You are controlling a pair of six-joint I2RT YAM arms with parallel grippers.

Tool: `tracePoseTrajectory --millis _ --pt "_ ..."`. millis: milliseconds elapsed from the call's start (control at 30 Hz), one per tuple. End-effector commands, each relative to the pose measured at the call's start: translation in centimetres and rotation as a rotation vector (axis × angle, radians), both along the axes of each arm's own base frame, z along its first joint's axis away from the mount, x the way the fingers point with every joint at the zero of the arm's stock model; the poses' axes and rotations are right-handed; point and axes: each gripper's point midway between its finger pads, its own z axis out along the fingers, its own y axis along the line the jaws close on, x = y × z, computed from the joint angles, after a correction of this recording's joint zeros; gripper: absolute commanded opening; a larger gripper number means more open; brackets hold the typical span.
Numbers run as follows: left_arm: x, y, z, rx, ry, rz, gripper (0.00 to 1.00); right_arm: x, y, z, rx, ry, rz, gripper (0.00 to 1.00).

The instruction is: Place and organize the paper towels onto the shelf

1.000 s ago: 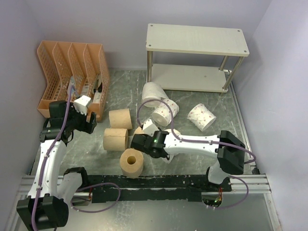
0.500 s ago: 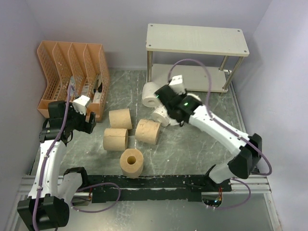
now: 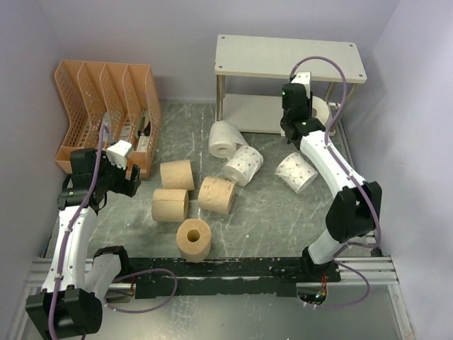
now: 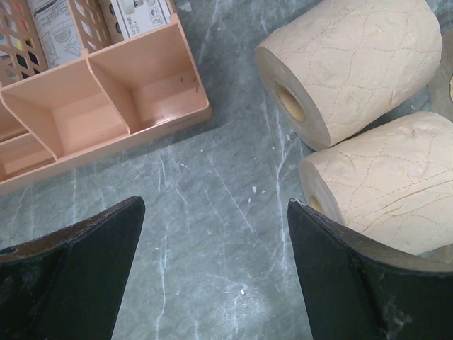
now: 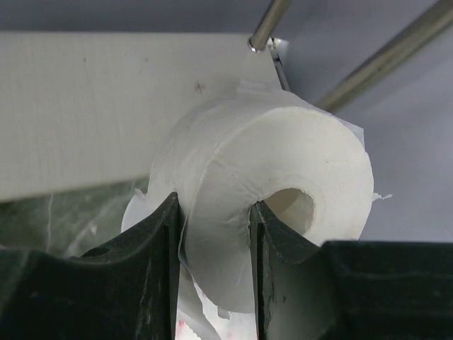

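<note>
My right gripper (image 3: 310,112) is at the right end of the shelf's (image 3: 244,53) lower board (image 3: 258,113), shut on a white paper towel roll (image 3: 322,110). In the right wrist view the gripper (image 5: 212,237) pinches the roll's (image 5: 283,152) wall, one finger outside and one inside the hollow core. Three more white rolls (image 3: 225,138) (image 3: 243,165) (image 3: 297,172) lie on the table. Several tan rolls (image 3: 177,174) (image 3: 217,195) (image 3: 193,239) lie left of centre. My left gripper (image 3: 133,184) (image 4: 216,234) hangs open over bare table, with two tan rolls (image 4: 354,67) (image 4: 396,184) just to its right.
An orange slotted file organizer (image 3: 106,92) (image 4: 106,106) stands at the back left, close to my left gripper. Thin metal shelf legs (image 5: 382,60) rise beside the held roll. Walls close in the table on the left, right and back.
My right arm has swung from the middle of the table up to the shelf's lower board and now carries a white roll. The left arm has not moved.
</note>
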Motion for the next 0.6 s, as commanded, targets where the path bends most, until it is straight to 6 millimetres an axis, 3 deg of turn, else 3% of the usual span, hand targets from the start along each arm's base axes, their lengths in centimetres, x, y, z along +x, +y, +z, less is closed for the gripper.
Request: tracePoseTrajectory --millis 0,267,333,567 --pt "0.1 0.2 0.6 0.003 -0.021 -0.003 0.94 4.7 -0.9 2.2 -0.023 -0.184 0.063 0.0" --pt "0.3 0.4 0.5 0.003 -0.016 0.006 0.94 7.3 -4.5 -0.2 0.031 -0.296 0.031 0.0" --pt "0.3 0.4 0.4 0.003 -0.012 0.007 0.94 7.9 -4.9 -1.5 0.02 -0.276 0.024 0.0" --pt "0.5 0.5 0.0 0.001 0.005 0.013 0.94 11.1 -4.7 -3.2 -0.032 -0.245 0.063 0.0"
